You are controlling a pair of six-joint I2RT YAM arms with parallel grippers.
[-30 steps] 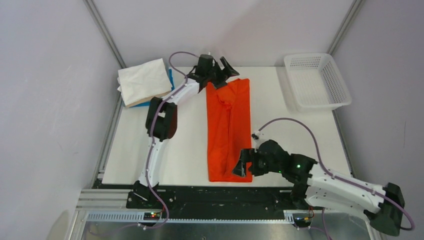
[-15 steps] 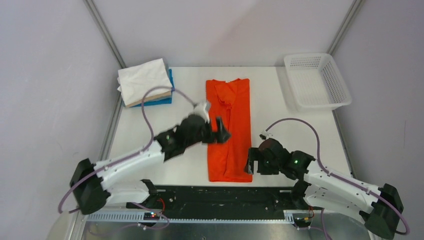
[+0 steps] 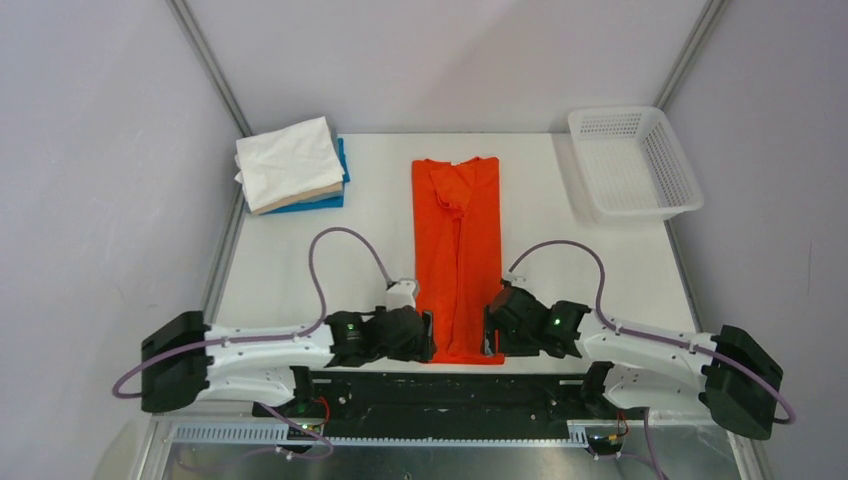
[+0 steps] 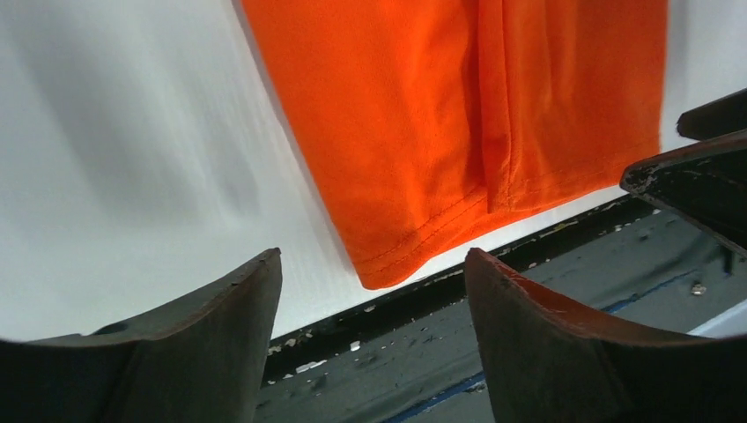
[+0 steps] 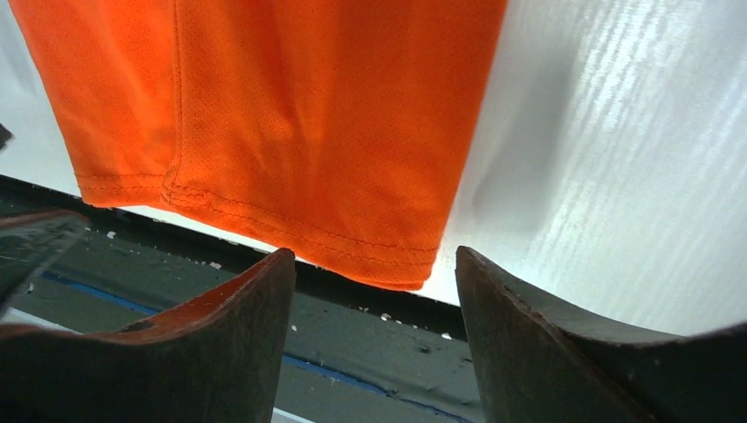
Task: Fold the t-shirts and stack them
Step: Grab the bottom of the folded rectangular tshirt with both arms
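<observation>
Two arms lie low along the near edge of a white table point(image 3: 350, 250), closed in by pale walls on three sides. The orange shirt point(image 3: 457, 250), folded into a long strip, lies flat mid-table with its hem at the near edge. The pile point(image 3: 290, 165) sits in the far left corner, a basket point(image 3: 630, 165) far right. Bare table flanks the strip. The left gripper point(image 3: 426, 335) faces the hem's left corner, the right gripper point(image 3: 492, 326) its right corner. Both have their jaws spread, gripping nothing.

White table point(image 3: 350, 250) bears orange t-shirt point(image 3: 458, 260), shirt pile point(image 3: 290, 165) (far-left corner), basket point(image 3: 672, 160).
</observation>
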